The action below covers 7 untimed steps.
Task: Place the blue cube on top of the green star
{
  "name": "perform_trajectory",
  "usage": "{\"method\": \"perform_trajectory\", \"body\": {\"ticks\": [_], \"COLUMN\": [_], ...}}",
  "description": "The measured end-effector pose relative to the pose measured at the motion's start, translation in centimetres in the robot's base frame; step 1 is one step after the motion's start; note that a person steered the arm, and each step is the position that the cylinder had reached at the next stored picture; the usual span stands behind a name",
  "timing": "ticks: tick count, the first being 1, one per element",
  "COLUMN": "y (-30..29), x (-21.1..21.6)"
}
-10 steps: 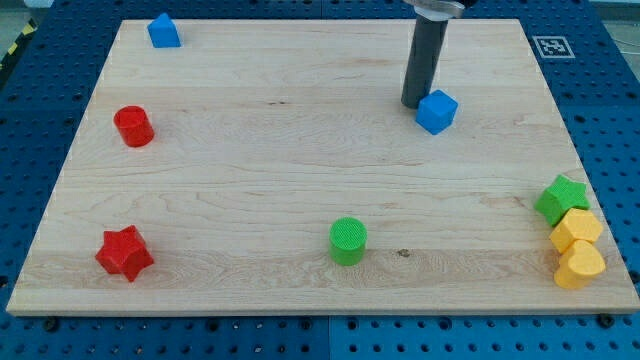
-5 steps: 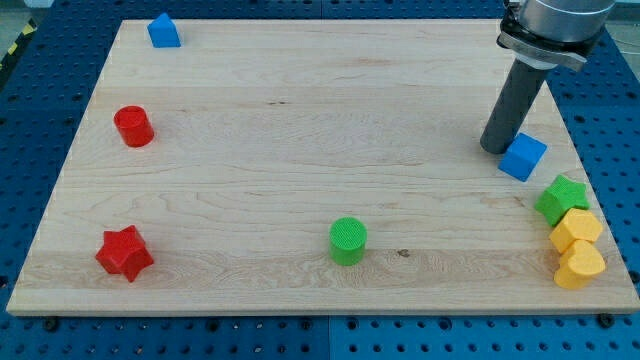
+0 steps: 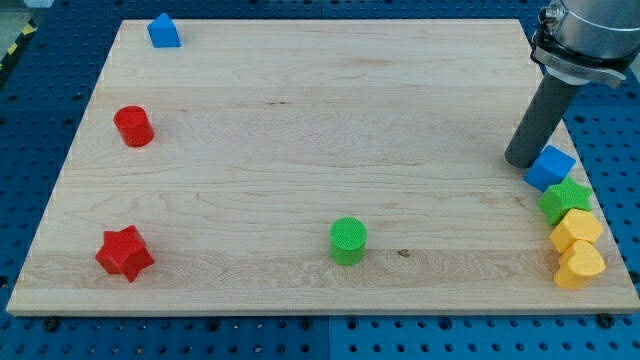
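tip (image 3: 522,160): touching blue cube's (image 3: 550,167) left side
blue cube: touching green star (image 3: 564,200), toward the view's top
board (image 3: 300,150): under all

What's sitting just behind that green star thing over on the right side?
The blue cube sits just above the green star in the view, apparently touching it. My tip rests at the cube's left edge. The star's far edge is in view, and the cube looks to be touching it.
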State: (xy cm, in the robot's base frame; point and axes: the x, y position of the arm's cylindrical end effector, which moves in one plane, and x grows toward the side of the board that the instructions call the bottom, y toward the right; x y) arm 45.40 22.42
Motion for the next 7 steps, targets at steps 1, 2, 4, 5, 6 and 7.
{"method": "perform_trajectory", "body": {"ticks": [1, 2, 4, 5, 6, 7], "y": [0.1, 0.6, -1.3, -7.7, -14.3, -20.6], "x": [-0.3, -0.3, -0.8, -2.7, -7.1, -12.8]}}
